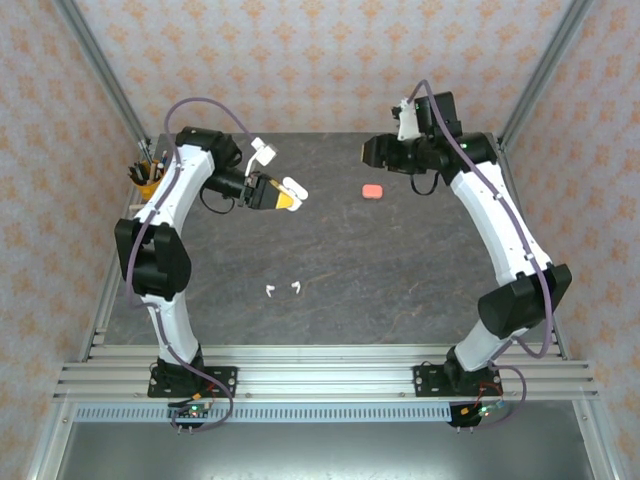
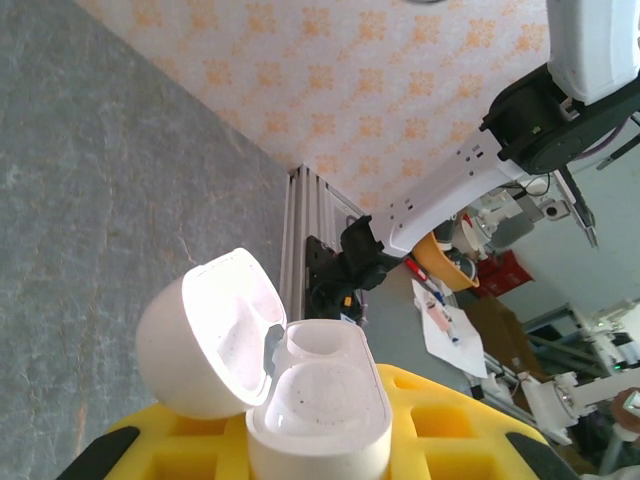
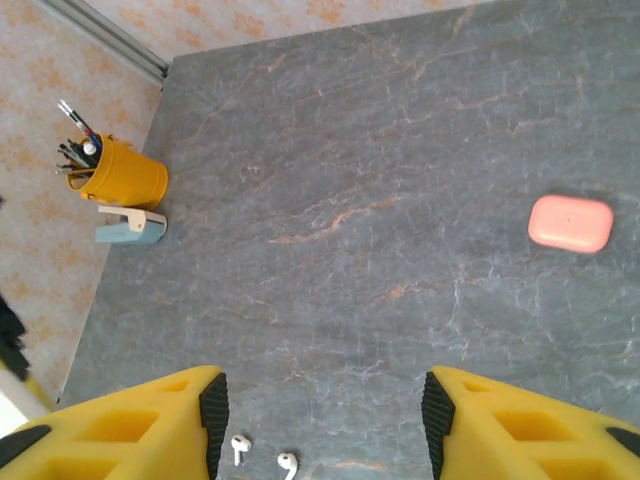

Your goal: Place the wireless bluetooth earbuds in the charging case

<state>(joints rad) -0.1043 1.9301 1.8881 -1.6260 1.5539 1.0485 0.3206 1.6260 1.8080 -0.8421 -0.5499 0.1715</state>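
Left gripper point(image 2: 318, 455) clamps the open white plastic case point(image 2: 320, 395); right gripper point(image 3: 320, 425) gapes empty, tiny white earbuds point(image 3: 238, 447) below, probably slippery: pinch stems.

1. The top external camera is looking down from above and behind both arms, taking in the whole table point(image 1: 400, 270) from afar.
2. The left wrist camera is sitting close behind the left gripper point(image 2: 318, 440). It is facing out past the fingers across the table toward the wall point(image 2: 300, 80) and the right arm point(image 2: 450, 190), with the white case point(image 2: 300, 400) looming near.
3. The right wrist camera is looking down from high above the table past the right gripper point(image 3: 320, 410). It is sharing with the top view the pink case point(image 3: 570, 223) ahead of the fingers, the white earbuds point(image 3: 238, 447) between the fingertips, and the pen cup point(image 3: 120, 175).
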